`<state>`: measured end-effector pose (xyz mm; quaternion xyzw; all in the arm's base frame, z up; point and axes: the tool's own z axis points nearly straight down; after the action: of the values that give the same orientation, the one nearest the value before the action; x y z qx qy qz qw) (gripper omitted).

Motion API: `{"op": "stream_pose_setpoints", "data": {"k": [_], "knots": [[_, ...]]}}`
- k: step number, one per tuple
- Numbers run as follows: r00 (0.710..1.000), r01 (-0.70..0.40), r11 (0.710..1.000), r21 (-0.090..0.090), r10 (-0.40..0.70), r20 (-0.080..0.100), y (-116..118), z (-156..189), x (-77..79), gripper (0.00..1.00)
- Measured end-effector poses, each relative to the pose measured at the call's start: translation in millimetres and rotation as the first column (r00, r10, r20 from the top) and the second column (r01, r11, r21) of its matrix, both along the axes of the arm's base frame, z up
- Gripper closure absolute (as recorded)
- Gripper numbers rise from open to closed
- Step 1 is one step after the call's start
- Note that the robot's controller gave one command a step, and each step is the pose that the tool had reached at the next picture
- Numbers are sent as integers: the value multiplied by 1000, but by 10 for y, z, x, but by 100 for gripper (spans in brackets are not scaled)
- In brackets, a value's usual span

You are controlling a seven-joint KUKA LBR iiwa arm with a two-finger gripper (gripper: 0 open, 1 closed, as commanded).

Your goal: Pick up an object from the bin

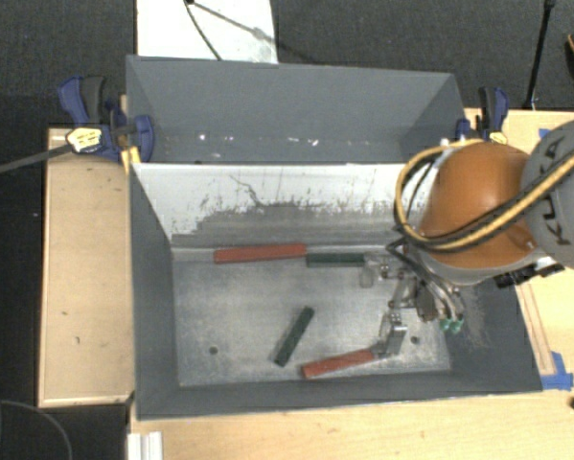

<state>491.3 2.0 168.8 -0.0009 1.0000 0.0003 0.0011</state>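
Note:
My gripper hangs low over the front right of the bin floor, under the orange cover. Its tip is at the right end of a red flat stick that lies near the front wall, tilted slightly up to the right. Whether it touches the stick I cannot tell. A dark green stick lies slanted on the floor to the left of the gripper. Nothing shows as held.
Along the back of the floor lie a second red stick and, end to end with it, a dark green stick. The arm and its cables cover the bin's right side.

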Motion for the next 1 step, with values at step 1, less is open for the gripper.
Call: {"op": "stream_pose_setpoints", "data": {"k": [1], "knots": [[999, -43, 999, -1, 43, -5, -458, -1005, -24, 0]]}}
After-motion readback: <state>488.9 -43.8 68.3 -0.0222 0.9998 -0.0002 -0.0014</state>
